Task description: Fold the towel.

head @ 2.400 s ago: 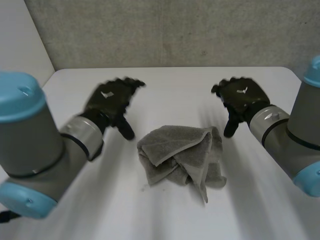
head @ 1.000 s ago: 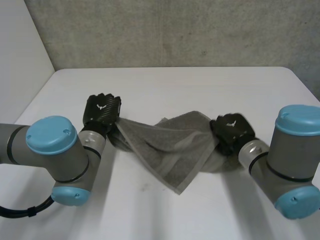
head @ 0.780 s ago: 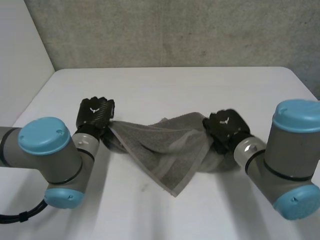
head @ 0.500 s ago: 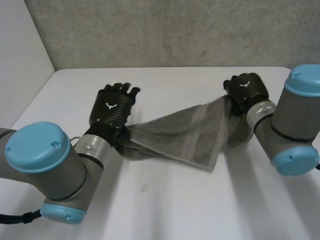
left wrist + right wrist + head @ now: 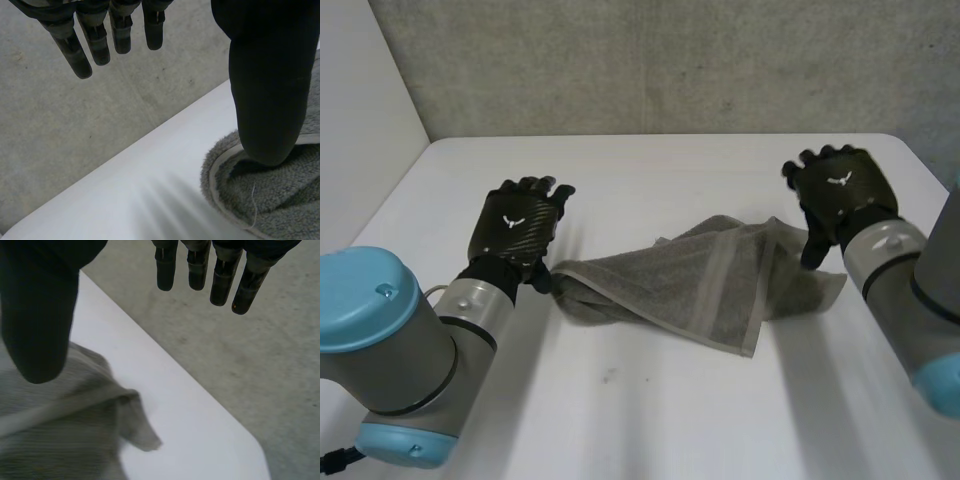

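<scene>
A grey towel [image 5: 705,283] lies stretched out and crumpled across the middle of the white table [image 5: 650,420]. My left hand [image 5: 515,225] hovers open just beyond the towel's left end, fingers spread, nothing in it. In the left wrist view the thumb [image 5: 267,90] hangs over the towel's hemmed end [image 5: 270,192] and the fingers [image 5: 95,37] are straight. My right hand [image 5: 840,195] is open above the towel's right end. In the right wrist view its thumb [image 5: 37,315] stands over the towel [image 5: 55,430], beside a loose corner [image 5: 145,440].
The table's far edge meets a grey concrete wall [image 5: 670,60]. Bare table surface lies in front of the towel and behind it. The table's right corner [image 5: 250,450] is near my right hand.
Both hands have opened and let go of the towel ends. The towel has dropped onto the table, stretched between them. The right hand has moved right and the left has drawn back left.
</scene>
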### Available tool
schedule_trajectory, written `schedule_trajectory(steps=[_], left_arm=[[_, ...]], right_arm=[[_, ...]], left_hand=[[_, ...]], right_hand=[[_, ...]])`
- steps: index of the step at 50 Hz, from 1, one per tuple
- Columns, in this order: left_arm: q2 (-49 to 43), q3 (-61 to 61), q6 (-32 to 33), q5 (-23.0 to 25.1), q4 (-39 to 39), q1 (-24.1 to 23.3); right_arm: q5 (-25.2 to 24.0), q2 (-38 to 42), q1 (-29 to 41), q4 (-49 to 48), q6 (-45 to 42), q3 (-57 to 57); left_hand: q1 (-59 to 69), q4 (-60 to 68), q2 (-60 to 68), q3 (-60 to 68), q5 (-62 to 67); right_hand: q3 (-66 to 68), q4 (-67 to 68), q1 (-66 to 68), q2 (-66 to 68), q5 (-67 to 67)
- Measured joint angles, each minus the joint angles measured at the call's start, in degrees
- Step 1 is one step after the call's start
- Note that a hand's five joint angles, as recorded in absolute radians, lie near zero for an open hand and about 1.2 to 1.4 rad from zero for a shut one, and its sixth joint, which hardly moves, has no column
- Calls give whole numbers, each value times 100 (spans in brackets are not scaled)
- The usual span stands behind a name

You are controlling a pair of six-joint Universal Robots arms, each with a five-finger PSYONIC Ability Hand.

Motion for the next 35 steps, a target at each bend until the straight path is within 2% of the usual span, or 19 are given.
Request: schedule_trajectory(steps=[8, 16, 26, 35], left_arm=[[-6, -50, 0, 5, 5, 90], [-10, -108, 0, 10, 5, 129], [-11, -166, 0, 5, 5, 159], [-11, -173, 0, 3, 5, 159]], right_arm=[[-213, -66, 421, 473, 519, 435], [-352, 540, 681, 559, 1088, 606], [-415, 1220, 742, -278, 1204, 701], [-433, 1529, 725, -815, 1067, 697]], left_hand=[[0, 0, 0, 0, 0], [-49, -47, -46, -53, -35], [-82, -83, -81, -81, -41], [-84, -105, -100, -117, -62]], right_hand=[[482, 356, 201, 422, 363], [1090, 987, 813, 1014, 928], [2426, 2317, 1944, 2391, 2160], [2544, 2423, 2031, 2491, 2278]])
